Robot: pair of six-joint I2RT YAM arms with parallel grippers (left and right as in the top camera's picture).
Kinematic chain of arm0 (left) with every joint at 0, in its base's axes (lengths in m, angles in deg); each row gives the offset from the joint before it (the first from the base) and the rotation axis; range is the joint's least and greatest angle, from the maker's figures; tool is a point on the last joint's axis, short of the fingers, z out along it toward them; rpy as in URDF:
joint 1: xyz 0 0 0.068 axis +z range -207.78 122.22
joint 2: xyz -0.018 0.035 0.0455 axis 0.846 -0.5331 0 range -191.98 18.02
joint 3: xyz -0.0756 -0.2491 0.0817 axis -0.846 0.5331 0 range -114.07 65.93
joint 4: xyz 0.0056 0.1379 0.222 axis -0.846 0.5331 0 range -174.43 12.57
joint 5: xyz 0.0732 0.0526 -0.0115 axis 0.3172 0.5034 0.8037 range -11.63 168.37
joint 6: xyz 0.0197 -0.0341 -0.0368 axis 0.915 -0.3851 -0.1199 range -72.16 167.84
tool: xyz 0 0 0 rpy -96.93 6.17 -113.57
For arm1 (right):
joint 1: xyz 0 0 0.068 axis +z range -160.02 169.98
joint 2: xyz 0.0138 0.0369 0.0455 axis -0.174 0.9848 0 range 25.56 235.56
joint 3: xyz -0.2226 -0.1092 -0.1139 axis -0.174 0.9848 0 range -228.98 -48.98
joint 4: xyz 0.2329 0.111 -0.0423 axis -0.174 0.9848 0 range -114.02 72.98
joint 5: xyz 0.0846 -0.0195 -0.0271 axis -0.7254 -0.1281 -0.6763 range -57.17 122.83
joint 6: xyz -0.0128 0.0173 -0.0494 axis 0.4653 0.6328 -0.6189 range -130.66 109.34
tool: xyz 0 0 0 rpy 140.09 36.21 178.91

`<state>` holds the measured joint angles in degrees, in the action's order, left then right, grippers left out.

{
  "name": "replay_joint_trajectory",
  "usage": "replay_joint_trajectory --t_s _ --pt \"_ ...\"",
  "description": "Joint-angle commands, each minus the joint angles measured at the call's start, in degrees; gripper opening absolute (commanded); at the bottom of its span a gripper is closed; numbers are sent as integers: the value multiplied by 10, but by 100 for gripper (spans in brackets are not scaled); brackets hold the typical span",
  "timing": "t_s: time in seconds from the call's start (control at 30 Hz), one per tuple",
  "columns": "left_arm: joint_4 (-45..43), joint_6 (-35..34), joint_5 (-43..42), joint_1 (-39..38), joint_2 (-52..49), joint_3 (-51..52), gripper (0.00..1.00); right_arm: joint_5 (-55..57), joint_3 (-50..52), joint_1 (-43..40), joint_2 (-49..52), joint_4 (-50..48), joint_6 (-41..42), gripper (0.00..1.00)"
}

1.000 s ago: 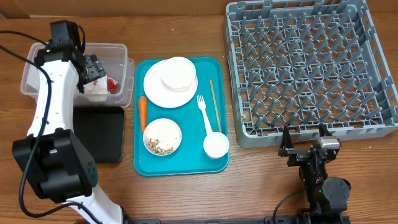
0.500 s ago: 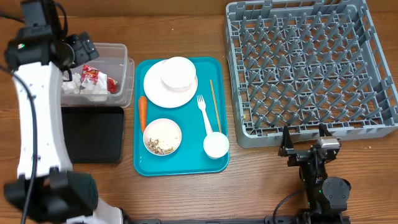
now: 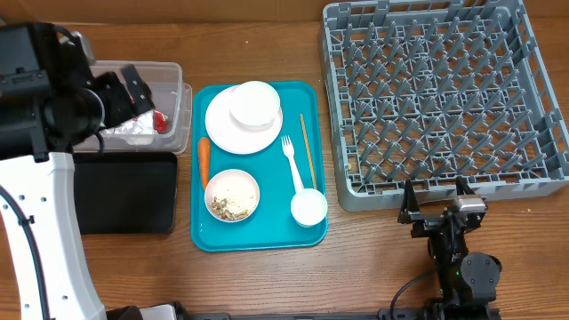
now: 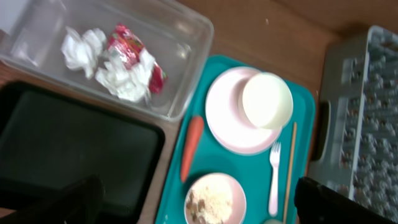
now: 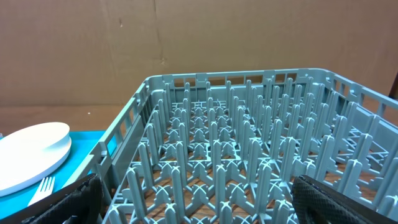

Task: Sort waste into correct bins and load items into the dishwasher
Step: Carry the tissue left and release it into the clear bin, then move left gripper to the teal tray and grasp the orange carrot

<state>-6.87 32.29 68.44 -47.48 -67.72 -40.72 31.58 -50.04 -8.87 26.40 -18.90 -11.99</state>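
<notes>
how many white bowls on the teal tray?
2. One white bowl sits on the white round plate at the far end of the teal plastic tray; the other bowl, holding beige food scraps, near its front-left corner.

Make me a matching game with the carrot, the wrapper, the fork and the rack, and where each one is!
Things:
1 carrot
2 wrapper
3 fork
4 rack

Places:
A in the clear tub
B right of the teal tray
C beside the chopsticks
D at the tray's left edge

Pairs: 1-D, 2-A, 3-C, 4-B
</notes>
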Motion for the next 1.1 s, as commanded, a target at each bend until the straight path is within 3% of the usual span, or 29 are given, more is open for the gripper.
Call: replay_joint_trajectory --t_s 0.0,0.27,0.5,0.87,1.07 --pt "20 33 -25 -20 -1 -7 100 -1 6 -3 -7 -4 0 100" --pt "80 49 1 -68 -1 1 100 -1 6 -3 -7 -4 0 100" --pt "82 49 5 -119 -1 84 100 -1 6 -3 -7 -4 0 100" --pt "-53 -8 16 -161 -1 304 100 -1 6 -3 -7 -4 0 100" --pt "-137 -38 73 -193 -1 346 100 -1 6 -3 -7 -4 0 100"
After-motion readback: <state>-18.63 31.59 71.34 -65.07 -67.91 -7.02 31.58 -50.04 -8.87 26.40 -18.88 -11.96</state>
